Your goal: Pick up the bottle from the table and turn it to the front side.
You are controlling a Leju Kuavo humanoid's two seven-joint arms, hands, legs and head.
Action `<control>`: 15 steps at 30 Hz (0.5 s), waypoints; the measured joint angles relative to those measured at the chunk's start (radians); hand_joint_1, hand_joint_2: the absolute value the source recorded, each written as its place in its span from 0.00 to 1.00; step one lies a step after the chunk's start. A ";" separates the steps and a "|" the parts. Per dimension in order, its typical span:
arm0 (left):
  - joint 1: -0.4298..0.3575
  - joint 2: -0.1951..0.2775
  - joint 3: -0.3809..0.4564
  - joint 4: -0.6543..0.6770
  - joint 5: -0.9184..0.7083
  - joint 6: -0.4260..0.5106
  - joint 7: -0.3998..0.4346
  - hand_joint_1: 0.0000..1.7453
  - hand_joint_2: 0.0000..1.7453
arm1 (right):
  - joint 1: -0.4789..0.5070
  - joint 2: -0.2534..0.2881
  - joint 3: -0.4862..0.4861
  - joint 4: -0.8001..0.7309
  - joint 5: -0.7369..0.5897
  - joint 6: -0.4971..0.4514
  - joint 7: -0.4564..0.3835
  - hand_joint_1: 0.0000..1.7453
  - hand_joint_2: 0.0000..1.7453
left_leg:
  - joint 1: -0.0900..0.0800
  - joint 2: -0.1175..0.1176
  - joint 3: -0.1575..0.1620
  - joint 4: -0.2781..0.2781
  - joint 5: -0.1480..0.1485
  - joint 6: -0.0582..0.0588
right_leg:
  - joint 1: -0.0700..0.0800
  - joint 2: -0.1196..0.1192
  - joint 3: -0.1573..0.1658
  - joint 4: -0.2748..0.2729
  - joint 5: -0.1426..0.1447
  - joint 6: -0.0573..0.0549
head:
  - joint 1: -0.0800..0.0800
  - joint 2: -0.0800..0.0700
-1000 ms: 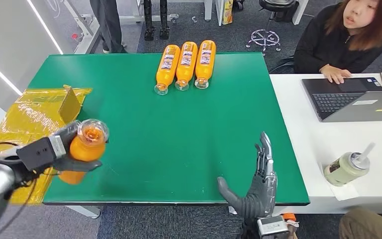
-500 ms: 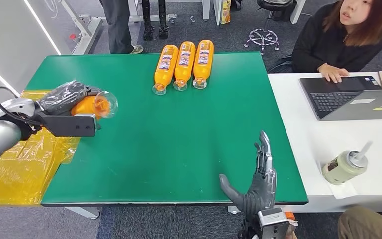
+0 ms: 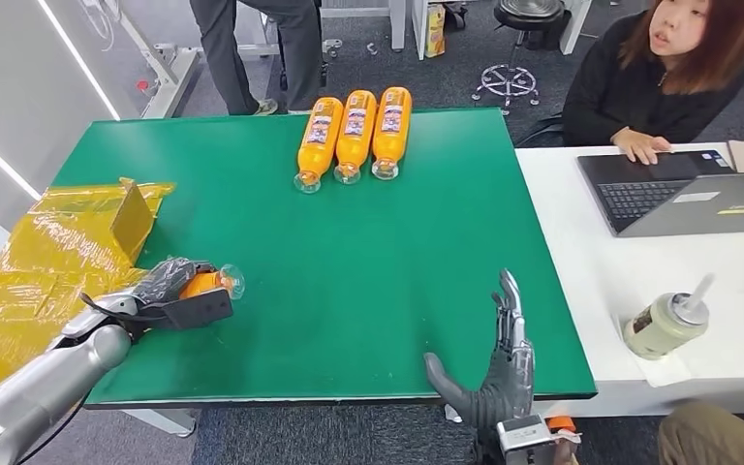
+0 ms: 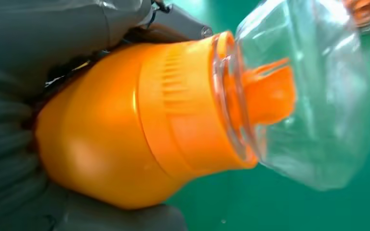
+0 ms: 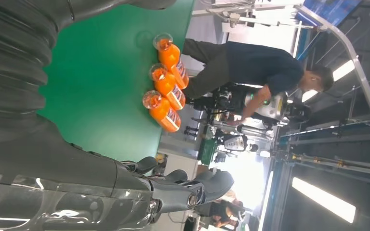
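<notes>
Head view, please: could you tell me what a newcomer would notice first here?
The left hand gripping an orange bottle on its side over the green table near its left edge. Then three matching bottles lying in a row at the far edge, and the right hand open at the near edge.

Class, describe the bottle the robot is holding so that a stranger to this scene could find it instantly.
Start at the green table and go to its near left edge, beside the yellow wrapping. There the left hand grips an orange bottle. Unlike the three bottles lying together at the far edge, it is alone and held.

Head view high over table [image 3: 349,242], wrist views close, sideways
</notes>
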 joint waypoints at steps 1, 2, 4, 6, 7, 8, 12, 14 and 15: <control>0.003 -0.004 0.000 0.015 -0.001 0.005 0.005 0.94 1.00 | 0.007 0.000 -0.002 -0.002 0.003 0.002 0.000 0.00 1.00 | 0.000 0.002 0.006 -0.001 -0.002 0.000 | -0.001 0.002 0.004 0.000 -0.001 -0.001 | 0.000 0.000; 0.006 -0.007 0.000 0.028 -0.001 0.009 0.010 0.94 1.00 | 0.011 0.000 -0.003 -0.004 0.005 0.007 0.000 0.00 1.00 | -0.001 0.004 0.011 -0.003 -0.003 0.000 | -0.001 0.004 0.008 0.000 -0.002 -0.002 | 0.000 0.000; 0.012 -0.010 0.000 0.048 -0.001 0.017 0.015 0.91 1.00 | 0.015 0.000 -0.007 -0.005 0.007 0.016 0.000 0.00 1.00 | -0.001 0.009 0.018 -0.006 -0.004 -0.002 | -0.002 0.009 0.011 0.000 -0.003 -0.003 | 0.000 0.000; 0.019 -0.011 0.000 0.060 -0.001 0.025 0.016 0.84 1.00 | 0.017 0.000 -0.010 -0.005 0.008 0.022 0.000 0.00 1.00 | -0.002 0.013 0.025 -0.010 -0.005 -0.002 | -0.003 0.013 0.014 0.000 -0.003 -0.006 | 0.000 0.000; 0.022 -0.011 0.000 0.064 -0.001 0.029 0.016 0.70 1.00 | 0.018 0.000 -0.011 -0.005 0.009 0.024 0.000 0.00 1.00 | -0.002 0.015 0.028 -0.012 -0.005 -0.003 | -0.003 0.015 0.015 0.000 -0.004 -0.007 | 0.000 0.000; 0.026 -0.010 0.000 0.067 -0.001 0.032 0.017 0.58 1.00 | 0.020 0.000 -0.012 -0.006 0.010 0.025 0.000 0.00 1.00 | -0.003 0.016 0.030 -0.014 -0.006 -0.003 | -0.004 0.016 0.016 0.000 -0.005 -0.008 | 0.000 0.000; 0.050 -0.011 0.000 0.073 -0.006 0.038 0.024 0.00 1.00 | 0.036 0.001 -0.015 -0.011 0.025 0.030 0.000 0.00 1.00 | -0.004 0.017 0.037 -0.020 -0.006 -0.003 | -0.005 0.019 0.018 0.000 -0.007 -0.013 | 0.000 0.000; 0.069 -0.012 0.002 0.076 -0.008 0.038 0.033 0.00 1.00 | 0.046 0.002 -0.016 -0.014 0.033 0.032 0.000 0.00 1.00 | -0.004 0.019 0.039 -0.021 -0.006 -0.003 | -0.005 0.022 0.019 0.000 -0.009 -0.015 | 0.000 0.000; 0.076 -0.012 0.003 0.076 -0.009 0.037 0.036 0.00 1.00 | 0.050 0.003 -0.017 -0.016 0.038 0.033 0.000 0.00 1.00 | -0.004 0.020 0.041 -0.023 -0.006 -0.003 | -0.005 0.023 0.019 0.000 -0.009 -0.016 | -0.001 0.000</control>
